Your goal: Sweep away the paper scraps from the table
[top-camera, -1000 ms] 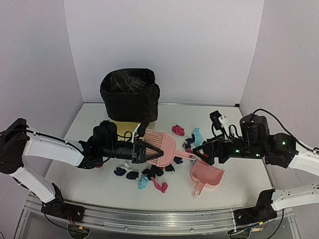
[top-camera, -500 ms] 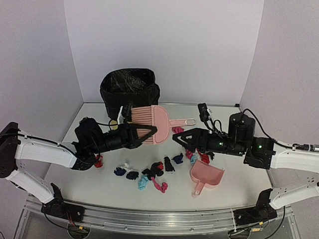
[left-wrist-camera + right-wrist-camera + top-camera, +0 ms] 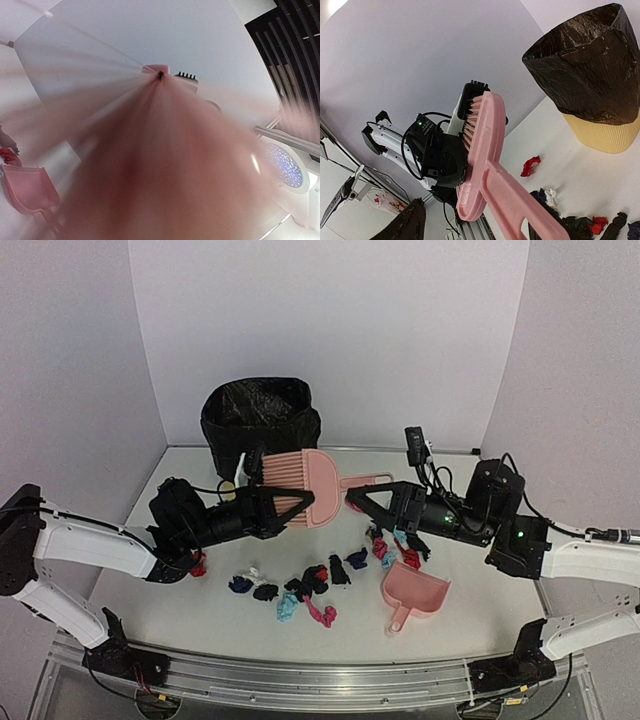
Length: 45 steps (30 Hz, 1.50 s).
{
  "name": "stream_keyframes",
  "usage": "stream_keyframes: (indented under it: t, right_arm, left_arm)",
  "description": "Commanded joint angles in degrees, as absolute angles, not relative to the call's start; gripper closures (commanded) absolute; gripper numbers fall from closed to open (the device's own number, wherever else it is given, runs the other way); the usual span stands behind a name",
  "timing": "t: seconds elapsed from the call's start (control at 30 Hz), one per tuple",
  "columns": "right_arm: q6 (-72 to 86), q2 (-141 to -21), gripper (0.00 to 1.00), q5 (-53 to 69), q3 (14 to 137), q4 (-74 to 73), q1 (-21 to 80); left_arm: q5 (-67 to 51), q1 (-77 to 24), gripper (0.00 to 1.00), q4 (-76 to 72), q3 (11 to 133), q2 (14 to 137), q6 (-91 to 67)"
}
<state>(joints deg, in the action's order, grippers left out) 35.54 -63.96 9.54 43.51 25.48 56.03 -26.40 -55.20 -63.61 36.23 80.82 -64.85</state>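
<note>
Here the left hand grips the pink brush by its head, held above the tabletop. The right hand is spread at its handle; the paper scraps lie scattered beneath, beside the dustpan.

Top: high, overlooking table; wrists close (brush shared).

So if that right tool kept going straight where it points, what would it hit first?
Most likely the brush handle, close by the right tool; the left tool holds the brush head. Depth is unclear.
</note>
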Motion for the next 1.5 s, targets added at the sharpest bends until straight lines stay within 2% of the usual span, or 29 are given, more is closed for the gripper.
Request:
stream_keyframes:
  t: [0.0,0.23,0.4,0.57,0.6,0.63,0.73,0.77,0.8,0.9,0.93,0.97,1.13,1.27,1.47]
  right_arm:
    - [33.3,-63.2,0.34,9.5,46.8,28.0,56.3]
    - [33.3,-62.3,0.38,9.2,47.7,27.5,56.3]
    - [34.1,-62.2,0.48,10.9,48.4,26.2,56.3]
    - [34.2,-62.3,0.72,11.5,49.9,23.2,56.3]
    - [34.3,-62.3,0.87,11.5,50.3,22.6,56.3]
    - [34.5,-62.3,0.98,11.3,50.6,21.9,56.3]
    - [34.6,-62.2,1.0,11.0,51.6,20.2,56.3]
    - [34.5,-62.1,1.0,10.5,51.8,19.4,56.3]
    - [34.3,-62.0,1.0,9.8,52.0,18.4,56.3]
    - [33.1,-60.7,1.0,2.6,52.5,13.0,56.3]
    - [32.3,-59.9,1.0,-0.9,52.9,9.3,56.3]
    - [31.4,-59.0,1.0,-6.3,53.6,5.8,56.3]
    - [26.6,-55.0,1.0,-34.4,57.1,-15.6,56.3]
    - [23.6,-52.4,1.0,-52.3,59.0,-27.3,56.3]
    - [20.7,-48.2,1.0,-63.2,58.7,-36.7,56.3]
  left_arm:
    - [-28.9,-55.4,1.0,-67.3,37.6,82.3,-67.1]
    - [-29.6,-55.4,1.0,-71.8,37.0,84.2,-69.6]
    - [-29.3,-55.3,1.0,-71.7,36.8,84.2,-69.5]
    - [-29.2,-55.4,1.0,-71.0,37.0,84.3,-69.1]
    - [-29.4,-55.4,1.0,-70.9,37.2,84.4,-69.0]
    - [-29.4,-55.3,1.0,-70.7,37.2,84.4,-69.0]
    - [-29.8,-55.3,1.0,-70.1,37.4,84.2,-68.7]
    - [-29.9,-55.3,0.96,-69.4,37.6,84.0,-68.3]
    - [-30.1,-55.3,0.87,-68.1,37.9,83.8,-67.8]
    - [-29.4,-55.4,0.15,-57.6,40.3,82.5,-63.4]
    - [-28.8,-55.4,0.04,-53.2,41.3,82.1,-61.6]
    - [-27.3,-55.7,0.01,-46.6,42.8,81.6,-59.4]
    - [-14.3,-59.7,0.0,-13.4,52.1,83.2,-50.5]
    - [-9.5,-63.0,0.0,2.7,60.7,89.9,-47.3]
    - [-5.2,-71.0,0.0,20.5,78.6,104.5,-41.3]
